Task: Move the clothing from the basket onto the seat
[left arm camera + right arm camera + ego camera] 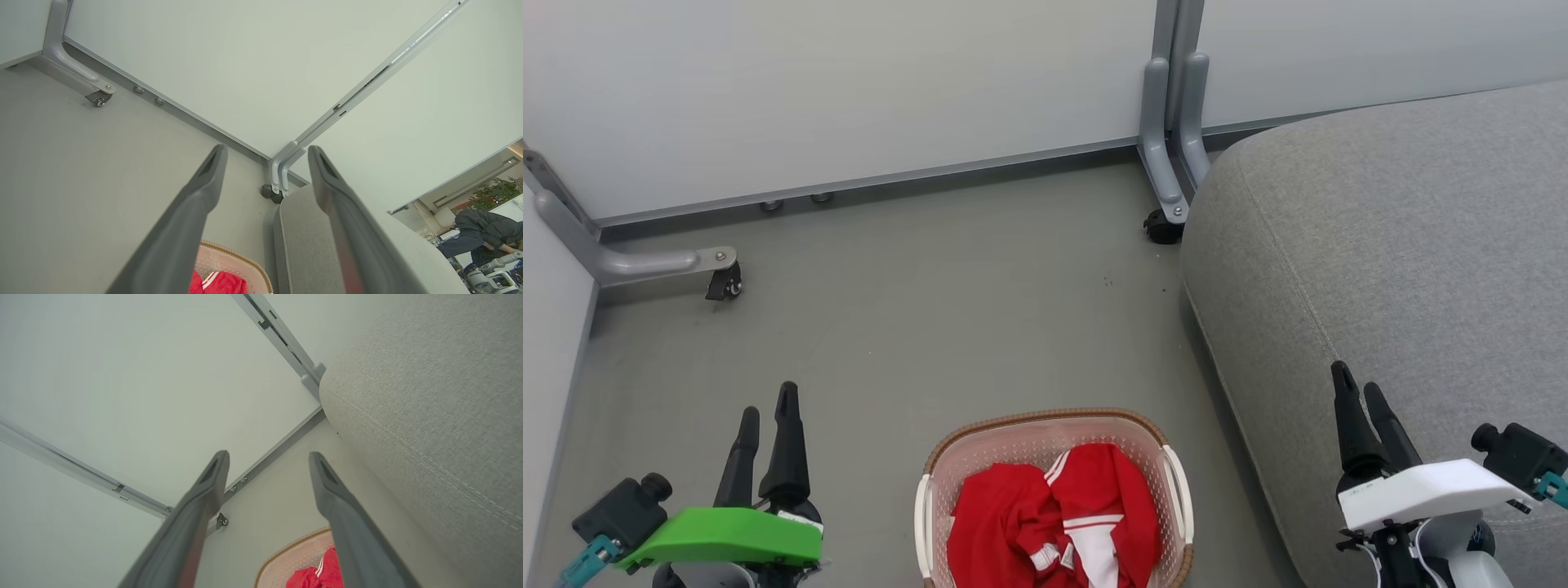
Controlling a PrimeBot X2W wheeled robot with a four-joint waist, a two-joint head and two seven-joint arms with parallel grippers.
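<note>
Grey floor [931,327] and pale walls [849,82] in the head view. All the clothing [1045,514] lies in the basket [1045,420]. The seat [1405,245] right of the basket carries none that shows, so I judge the task not yet begun. The left gripper [768,400] and right gripper [1356,378] flank the basket.

Left wrist view: jaws spread wide, empty, above the basket.

Right wrist view: jaws likewise wide, holding nothing.

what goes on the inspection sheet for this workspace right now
surface: smooth grey floor, a few dark specks
job's things: bright red soft clothing with white trim piled in the small cream perforated plastic basket with brown rim; large grey fabric seat on its right, bare where visible
clutter: nothing seen
grippers: left gripper and right gripper open, empty, flanking the basket
cables: nothing seen on the floor
surroundings: pale partition panels on grey castor feet; person in dark clothing beyond
</note>
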